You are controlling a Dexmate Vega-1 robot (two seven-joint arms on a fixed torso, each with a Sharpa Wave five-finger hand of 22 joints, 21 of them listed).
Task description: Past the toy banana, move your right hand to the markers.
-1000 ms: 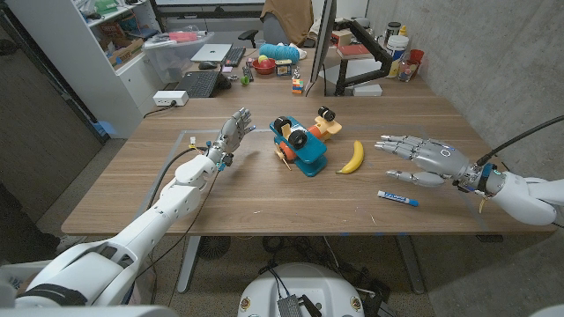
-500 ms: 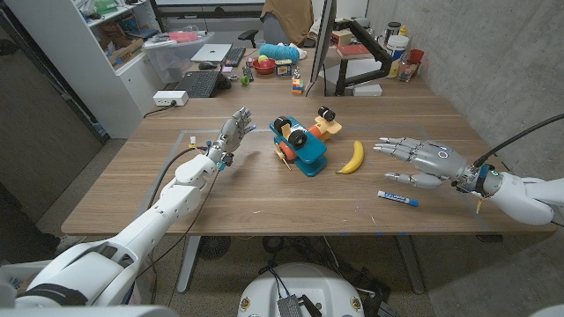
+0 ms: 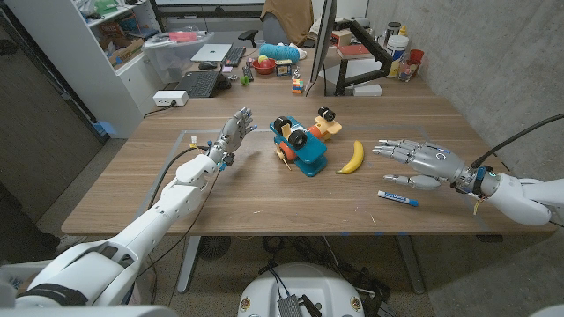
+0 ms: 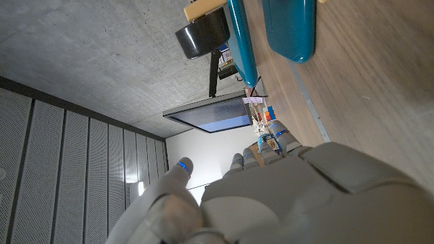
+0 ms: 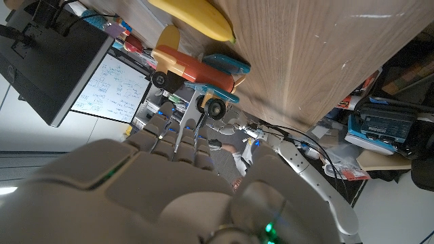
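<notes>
Right hand open over the surface's right side, beside the marker and not yet past the banana.

The wooden surface [image 3: 264, 211] carries a blue-and-orange toy plane [image 3: 301, 143] near its middle, with the left hand [image 3: 231, 136] just to that toy's left, fingers apart and holding nothing. The right hand [image 3: 421, 162] hovers toward the right edge, fingers spread and empty, pointing at the toy banana [image 3: 352, 158], which lies between it and the plane. A single blue-and-white marker [image 3: 397, 198] lies toward the near edge, just beside the hand's thumb side. The reach appears to be in hand; since the marker sits on the hand's own side of the banana, the next move likely calls for a short shift toward the near edge to settle over it.
</notes>
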